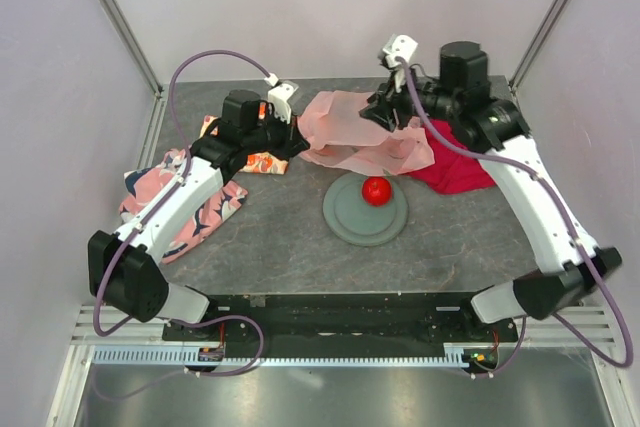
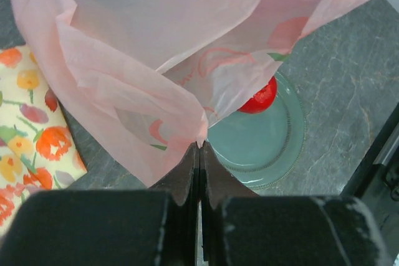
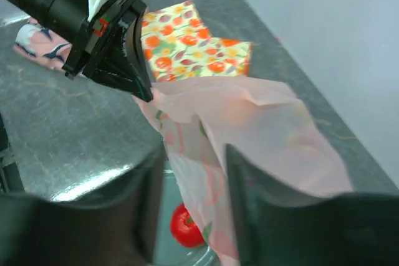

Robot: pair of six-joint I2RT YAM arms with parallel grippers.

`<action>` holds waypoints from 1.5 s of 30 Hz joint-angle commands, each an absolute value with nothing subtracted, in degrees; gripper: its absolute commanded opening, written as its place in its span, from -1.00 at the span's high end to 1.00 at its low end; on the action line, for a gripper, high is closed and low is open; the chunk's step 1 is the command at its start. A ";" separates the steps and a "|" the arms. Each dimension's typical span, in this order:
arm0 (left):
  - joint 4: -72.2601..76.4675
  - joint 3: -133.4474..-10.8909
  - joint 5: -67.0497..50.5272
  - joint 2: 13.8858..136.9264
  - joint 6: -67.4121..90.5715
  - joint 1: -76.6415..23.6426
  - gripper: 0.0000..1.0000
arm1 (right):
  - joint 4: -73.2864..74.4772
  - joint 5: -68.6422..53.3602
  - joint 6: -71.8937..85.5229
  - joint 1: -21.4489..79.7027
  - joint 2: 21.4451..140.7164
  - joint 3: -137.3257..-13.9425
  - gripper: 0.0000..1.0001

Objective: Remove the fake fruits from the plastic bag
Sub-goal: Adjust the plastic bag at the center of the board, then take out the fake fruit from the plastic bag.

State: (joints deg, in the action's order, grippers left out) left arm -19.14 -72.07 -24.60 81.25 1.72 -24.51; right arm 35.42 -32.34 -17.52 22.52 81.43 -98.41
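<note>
Judged light, limp and slippery, the plastic bag [image 1: 345, 127] is held off the table [image 1: 260, 237], its edge, the surest hold, pinched in the closed left gripper [image 2: 199, 147], while film is seen between the fingers of the right gripper [image 3: 194, 169], whose clamp cannot be told, and a red fruit [image 1: 376, 190] is seen on the plate [image 1: 345, 219].

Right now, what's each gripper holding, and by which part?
Left gripper pinches the thin translucent pale-pink plastic bag by an edge fold. Right gripper straddles its other side; grip cannot be told.
</note>
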 commanded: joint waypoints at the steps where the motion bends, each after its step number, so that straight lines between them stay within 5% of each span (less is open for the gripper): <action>1: -16.52 -71.63 -21.45 79.80 8.78 -24.26 0.97 | 38.50 -37.44 -16.35 24.25 90.43 -95.10 0.25; 6: -15.56 -73.39 -22.58 80.86 12.82 -23.82 0.97 | 39.90 -38.14 -17.40 25.75 95.44 -95.01 0.50; 23: -14.85 -74.09 -28.30 81.30 18.19 -22.24 0.97 | 31.56 -20.50 -8.27 28.92 114.41 -100.45 0.57; 27: -16.17 -71.55 -30.14 79.54 17.84 -21.01 0.97 | 30.06 -19.77 -6.07 29.27 121.28 -108.53 0.27; 28: -16.52 -71.20 -30.49 79.28 17.84 -20.74 0.97 | 29.97 -19.69 -6.24 29.53 122.42 -111.07 0.12; 29: -16.78 -70.84 -30.76 79.10 17.75 -20.39 0.97 | 29.88 -19.34 -6.41 29.79 124.35 -112.40 -0.31; 30: -17.22 -70.14 -31.11 78.84 17.23 -19.87 0.97 | 29.88 -18.03 -6.68 30.23 125.32 -113.54 -0.43; 38: -16.53 -69.61 -38.66 80.24 21.35 -16.97 0.97 | 30.06 -10.20 -9.66 34.10 134.55 -123.92 -0.80; 45: -15.91 -68.91 -41.66 80.86 22.59 -16.08 0.97 | 30.93 -1.33 -11.25 35.77 137.98 -127.43 -0.93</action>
State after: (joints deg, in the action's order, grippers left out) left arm -17.43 -69.14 -36.12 81.06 18.90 -16.19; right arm 30.98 -8.97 -9.93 35.77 136.09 -123.59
